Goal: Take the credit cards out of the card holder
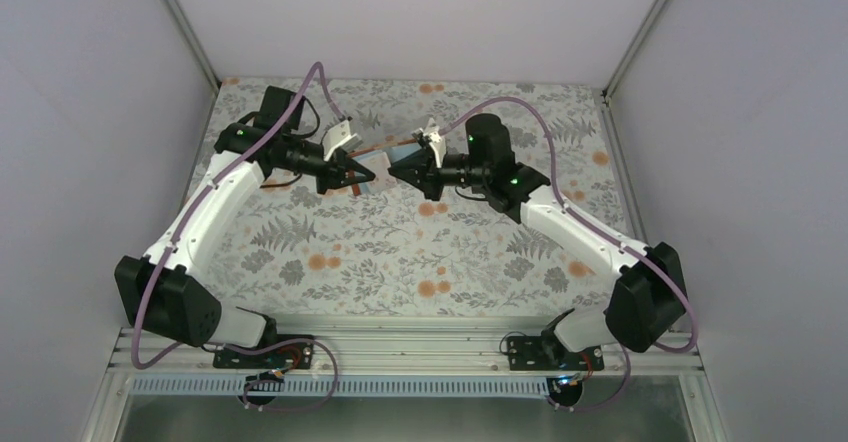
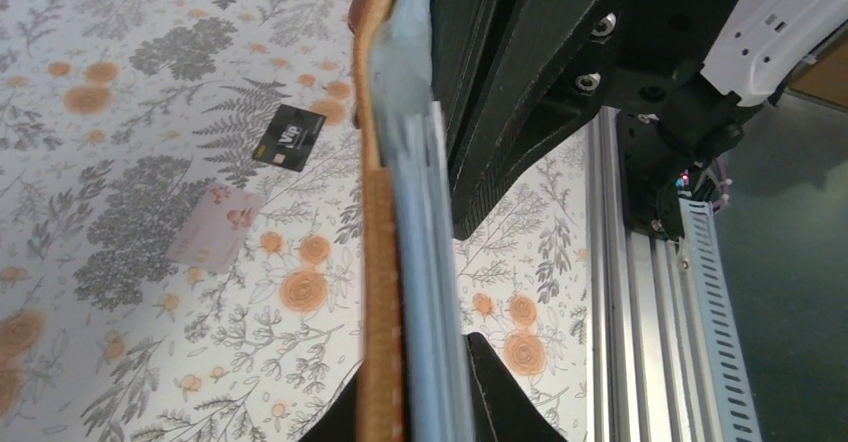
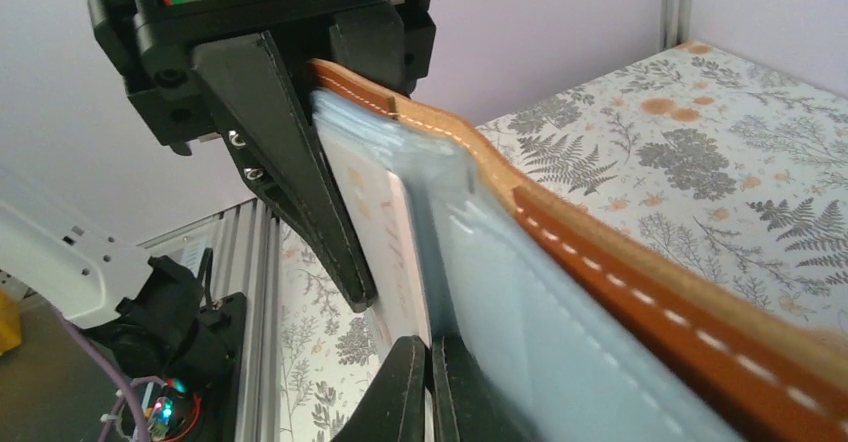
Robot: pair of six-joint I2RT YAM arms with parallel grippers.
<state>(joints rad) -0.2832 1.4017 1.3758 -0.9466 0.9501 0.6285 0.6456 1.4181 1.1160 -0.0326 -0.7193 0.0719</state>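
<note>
The card holder [image 2: 383, 262] hung in the air between the two arms, out toward 12 o'clock from their bases and above the flowered table [image 1: 330, 252]. It was seen edge-on, rust leather on one face and pale blue lining on the other. It looked soft and light to me, a thing that would flop or fold if tugged by a corner, so a firm pinch across the stitched leather edge seemed the right place to steady it. The cards looked thin, stiff and slick, and I judged a straight pull along the pocket safer than a twist.

The left gripper [image 2: 418, 407] came up from 6 o'clock in its own camera, its jaws clamped across the holder's thickness, one finger on leather and one on lining. The right gripper [image 3: 430, 392] met it from the opposite side. Its jaws were pinched almost together on a thin pale edge standing out of the lining, which I took for the third card [image 3: 395, 237] (its colour I couldn't make out).

Two cards lay flat on the table. In the left wrist view the black card [image 2: 290, 137] was at 10 o'clock of the holder and the pink card [image 2: 213, 227] at 9 o'clock, near each other but apart
</note>
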